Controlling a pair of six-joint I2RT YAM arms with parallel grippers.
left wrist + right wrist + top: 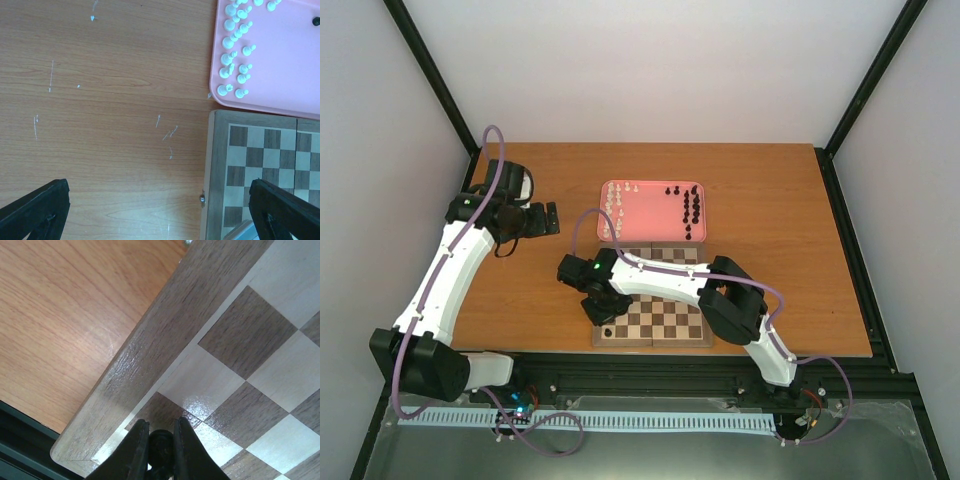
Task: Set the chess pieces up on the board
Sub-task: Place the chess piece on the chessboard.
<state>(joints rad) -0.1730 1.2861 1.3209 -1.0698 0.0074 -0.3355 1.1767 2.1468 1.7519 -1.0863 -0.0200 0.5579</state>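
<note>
Chessboard (665, 322) at lower centre of the overhead view, its visible squares bare of standing pieces. Just above it, a pink tray (652, 184) holds nearly everything: white pieces (615, 210) clustered at its left, black pieces (692, 208) at its right. The right gripper (160, 429) is clamped on one black piece (160, 445), low over the board's lower-left corner. The left gripper (550, 219) hangs spread wide and empty over the table (770, 200) at upper left. By this view the setup is barely begun — almost every piece is left to place.
</note>
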